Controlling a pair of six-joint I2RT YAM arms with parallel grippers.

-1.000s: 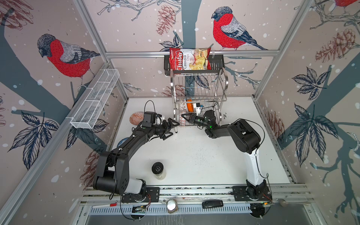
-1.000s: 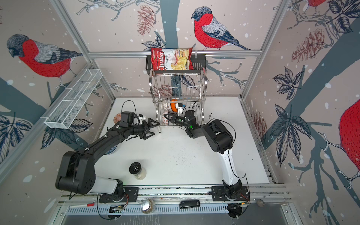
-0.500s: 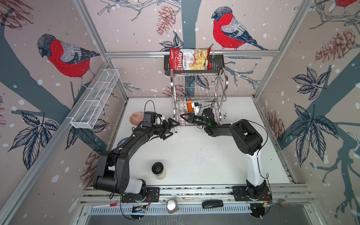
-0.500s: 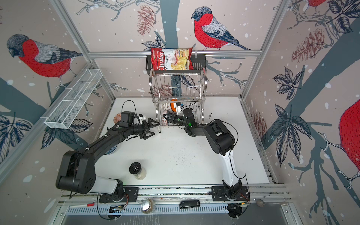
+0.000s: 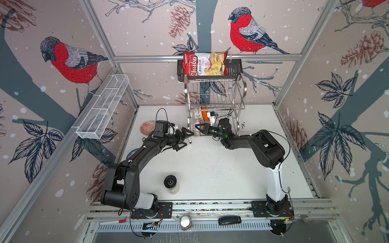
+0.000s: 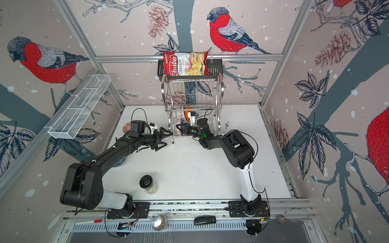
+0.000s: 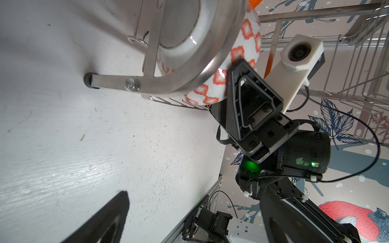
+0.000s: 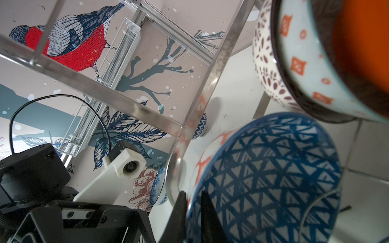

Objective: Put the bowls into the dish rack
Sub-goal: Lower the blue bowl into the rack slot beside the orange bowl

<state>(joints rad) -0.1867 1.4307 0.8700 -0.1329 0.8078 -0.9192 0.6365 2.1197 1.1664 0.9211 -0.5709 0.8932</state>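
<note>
The steel dish rack [image 5: 214,92] [image 6: 192,92] stands at the back. Its lower tier holds an orange bowl [image 5: 204,113] [image 8: 362,42] and a white dotted bowl [image 8: 265,69]. My right gripper [image 5: 199,127] [image 6: 179,127] [image 8: 193,194] reaches into that tier, shut on the rim of a bowl [image 8: 263,178] [image 7: 210,84] that has blue triangles inside and orange diamonds outside. My left gripper [image 5: 185,136] [image 6: 163,138] [image 7: 193,223] hangs open and empty beside the rack's front left leg. A red-orange patterned bowl [image 5: 147,127] and a blue-white floral bowl [image 6: 120,163] sit on the table, partly hidden by the left arm.
A black-lidded jar [image 5: 171,182] stands near the table's front. A chips bag [image 5: 204,64] lies in a black basket above the rack. A white mesh tray [image 5: 103,111] hangs on the left wall.
The right arm has edged slightly towards the rack with the bowl. The left arm has not moved.
</note>
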